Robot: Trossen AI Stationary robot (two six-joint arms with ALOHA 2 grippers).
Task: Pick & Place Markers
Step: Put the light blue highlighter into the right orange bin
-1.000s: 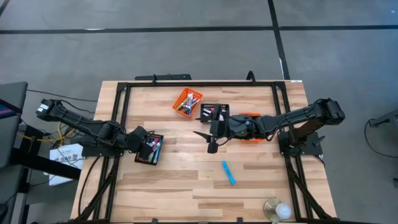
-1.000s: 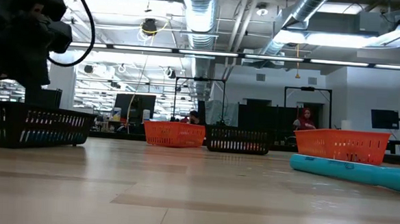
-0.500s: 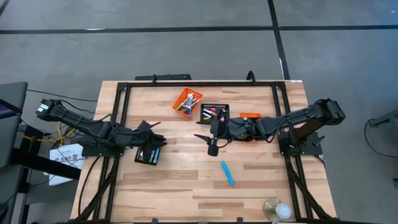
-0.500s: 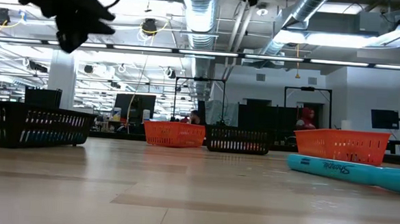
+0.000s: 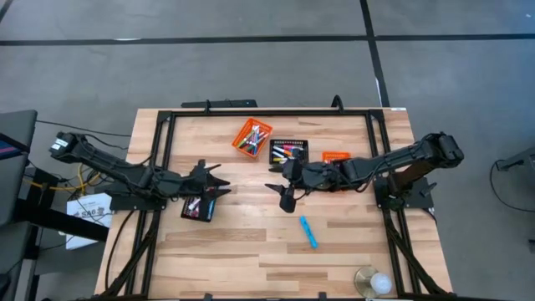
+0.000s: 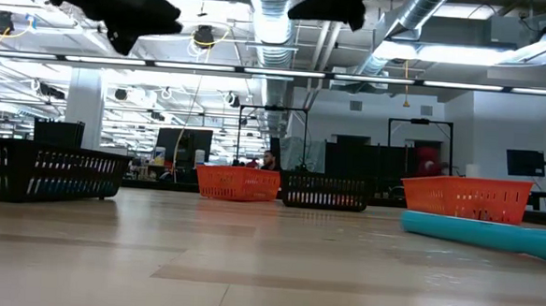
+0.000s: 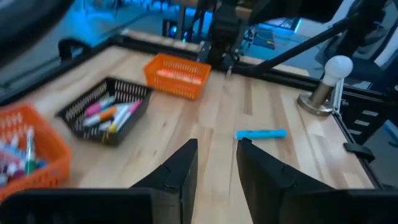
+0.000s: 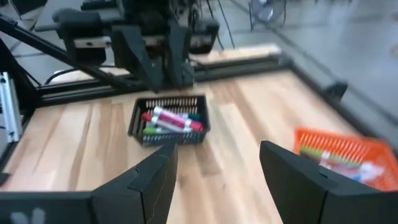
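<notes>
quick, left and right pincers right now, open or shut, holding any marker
Left pincer: part open, holding nothing, above the table.
Right pincer: wide open, holding nothing, near the blue marker.

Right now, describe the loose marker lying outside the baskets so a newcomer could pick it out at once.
Start from the pale wooden table seen from above and find the right arm's open claw near its middle. Just on the near side of it lies a short light-blue capped marker. It is the only marker lying on bare wood; all the others sit inside baskets.
</notes>
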